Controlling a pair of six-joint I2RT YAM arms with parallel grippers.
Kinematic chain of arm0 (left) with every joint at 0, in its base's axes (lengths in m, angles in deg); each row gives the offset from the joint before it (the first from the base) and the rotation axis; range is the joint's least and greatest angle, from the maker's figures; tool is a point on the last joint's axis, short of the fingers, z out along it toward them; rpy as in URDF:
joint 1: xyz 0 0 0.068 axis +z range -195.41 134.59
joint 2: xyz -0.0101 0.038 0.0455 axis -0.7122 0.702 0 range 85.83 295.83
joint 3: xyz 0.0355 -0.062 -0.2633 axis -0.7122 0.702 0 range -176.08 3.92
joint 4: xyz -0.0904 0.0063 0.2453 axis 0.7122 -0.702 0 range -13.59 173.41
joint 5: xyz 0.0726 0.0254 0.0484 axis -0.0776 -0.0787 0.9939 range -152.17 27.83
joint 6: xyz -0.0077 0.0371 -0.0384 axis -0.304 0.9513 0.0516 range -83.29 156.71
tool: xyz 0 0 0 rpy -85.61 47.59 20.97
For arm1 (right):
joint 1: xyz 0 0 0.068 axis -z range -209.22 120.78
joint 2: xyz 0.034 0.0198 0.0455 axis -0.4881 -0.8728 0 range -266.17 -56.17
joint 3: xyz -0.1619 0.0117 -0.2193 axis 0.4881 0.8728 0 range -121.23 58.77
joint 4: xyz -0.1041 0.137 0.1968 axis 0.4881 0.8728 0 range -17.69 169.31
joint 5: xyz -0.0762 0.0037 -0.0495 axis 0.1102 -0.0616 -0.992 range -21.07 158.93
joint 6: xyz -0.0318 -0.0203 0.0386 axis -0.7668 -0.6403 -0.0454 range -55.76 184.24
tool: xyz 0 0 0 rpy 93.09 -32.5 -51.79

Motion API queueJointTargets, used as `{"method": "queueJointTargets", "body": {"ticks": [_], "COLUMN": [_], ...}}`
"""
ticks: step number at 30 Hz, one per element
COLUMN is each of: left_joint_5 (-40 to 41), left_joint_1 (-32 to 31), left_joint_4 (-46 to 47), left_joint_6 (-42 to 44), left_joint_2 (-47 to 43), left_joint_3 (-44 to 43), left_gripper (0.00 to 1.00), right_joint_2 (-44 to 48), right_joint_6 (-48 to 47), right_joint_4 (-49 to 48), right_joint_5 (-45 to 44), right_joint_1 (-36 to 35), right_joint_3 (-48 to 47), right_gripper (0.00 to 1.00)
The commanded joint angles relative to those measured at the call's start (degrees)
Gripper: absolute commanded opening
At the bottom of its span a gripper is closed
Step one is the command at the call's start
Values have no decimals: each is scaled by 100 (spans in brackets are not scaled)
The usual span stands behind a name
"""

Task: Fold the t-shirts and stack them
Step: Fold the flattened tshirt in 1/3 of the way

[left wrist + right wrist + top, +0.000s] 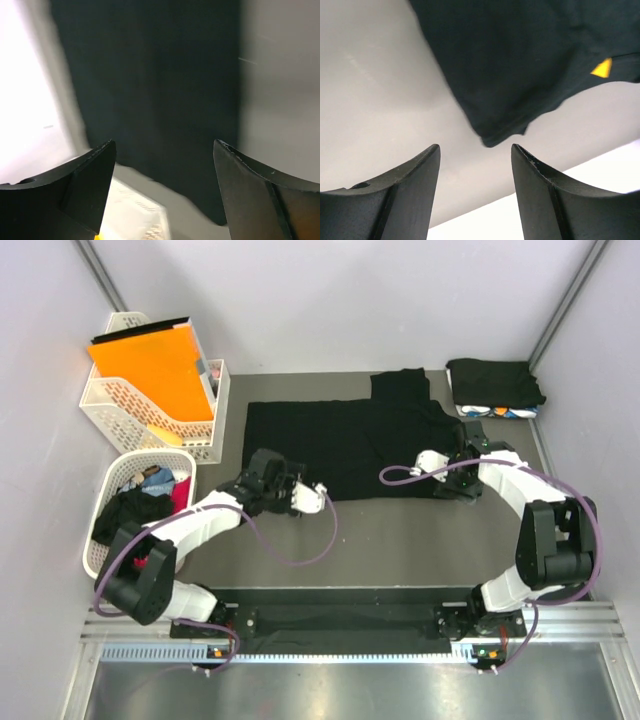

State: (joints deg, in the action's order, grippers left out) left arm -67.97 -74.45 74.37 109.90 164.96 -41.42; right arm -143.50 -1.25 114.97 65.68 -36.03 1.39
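One black t-shirt (350, 445) lies flat mid-table, long axis running left to right, with one sleeve poking toward the far wall at its right end; I cannot tell which end has the collar. Left gripper (164, 146) sits at its near-left corner, jaws apart, nothing between them. Right gripper (476, 148) is over its right part, jaws apart too, empty. Folded stack (495, 385), black on top, is in the far-right corner, apart from the spread shirt. Grey-brown table (400, 540). On the left, a white basket (92, 545) of loose clothes and lattice baskets (110, 405) holding an orange folder (150, 365). Pale walls (350, 300) all round.
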Motion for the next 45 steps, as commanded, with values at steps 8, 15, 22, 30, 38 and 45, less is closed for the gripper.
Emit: {"method": "queueJointTargets", "body": {"ticks": [8, 15, 22, 30, 38, 45], "left_joint_5": [-149, -35, -44, -140, -272, -351], "left_joint_1": [109, 504, 926, 1102, 1330, 1330], "left_joint_4": [-1090, -521, -257, -387, -774, -880], "left_joint_6": [741, 496, 47, 143, 240, 275], "left_joint_2": [-302, 206, 761, 884, 911, 1078], "left_joint_3": [447, 684, 518, 386, 105, -106], "left_gripper": [83, 82, 83, 82, 82, 81], "right_joint_2": [-126, -197, -188, -355, -250, -486], "right_joint_6": [-420, -341, -315, -218, -245, -60], "right_joint_4": [-486, -469, -433, -486, -170, -1013], "right_joint_5": [-238, -220, -247, -106, 280, 88], "right_joint_1": [4, 4, 13, -5, -101, -365], "right_joint_3": [-264, -370, -493, -301, -176, 386], "right_gripper": [59, 59, 59, 59, 66, 70]}}
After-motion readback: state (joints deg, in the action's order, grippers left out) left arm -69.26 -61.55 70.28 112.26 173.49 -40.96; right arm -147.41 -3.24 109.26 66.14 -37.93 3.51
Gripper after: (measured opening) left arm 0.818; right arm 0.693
